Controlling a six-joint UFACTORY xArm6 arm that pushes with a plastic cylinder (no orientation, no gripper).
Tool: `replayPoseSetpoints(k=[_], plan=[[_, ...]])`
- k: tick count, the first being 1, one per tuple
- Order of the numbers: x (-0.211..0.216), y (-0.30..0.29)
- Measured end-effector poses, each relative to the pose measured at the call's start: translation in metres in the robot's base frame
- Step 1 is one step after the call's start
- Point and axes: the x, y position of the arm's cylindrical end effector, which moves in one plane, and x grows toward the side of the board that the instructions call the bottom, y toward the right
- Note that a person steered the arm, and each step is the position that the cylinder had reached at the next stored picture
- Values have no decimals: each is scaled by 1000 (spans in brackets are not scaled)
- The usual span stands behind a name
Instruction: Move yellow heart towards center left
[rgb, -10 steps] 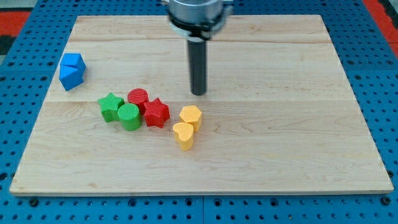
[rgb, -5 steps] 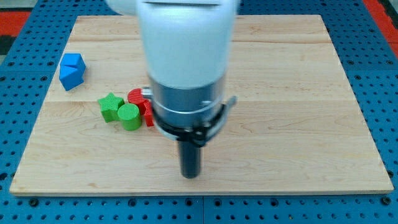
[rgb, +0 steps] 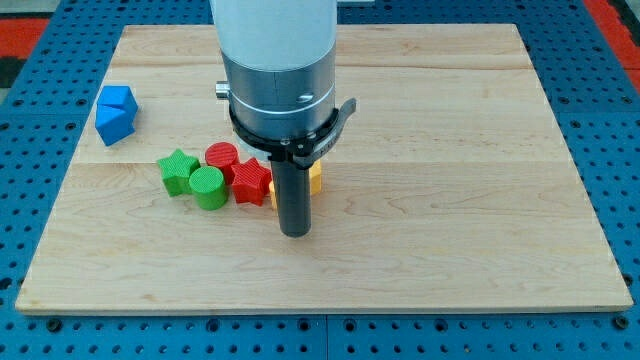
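Yellow heart is now hiding behind my rod; my tip (rgb: 294, 234), having no fingers, is swinging back up against it, nudging toward the red star (rgb: 251, 181) on the desk (rgb: 480, 150).

My tip (rgb: 294, 233) sitting on board (rgb: 470, 210) near centre, toward view's bottom. Rod hiding most of yellow blocks (rgb: 316, 179), which are lying just behind it. Red star (rgb: 251, 181) lying just left of rod, red cylinder (rgb: 222, 157) behind-left of star, green cylinder (rgb: 207, 187) left of star, green star (rgb: 177, 170) leftmost of cluster. Blue block (rgb: 115, 113) sitting well apart, near board's left edge, toward view's top.
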Motion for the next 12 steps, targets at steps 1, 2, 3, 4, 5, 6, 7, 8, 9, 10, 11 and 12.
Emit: replayPoseSetpoints(k=[1, 2, 3, 4, 5, 6, 7, 8, 9, 10, 11, 12], plan=[[-13, 0], [-26, 0], [-42, -12], [-52, -32], [-63, -40], [-67, -34], [-68, -24], [-73, -10], [-86, -4], [-107, -3], [-130, -5], [-148, -10]])
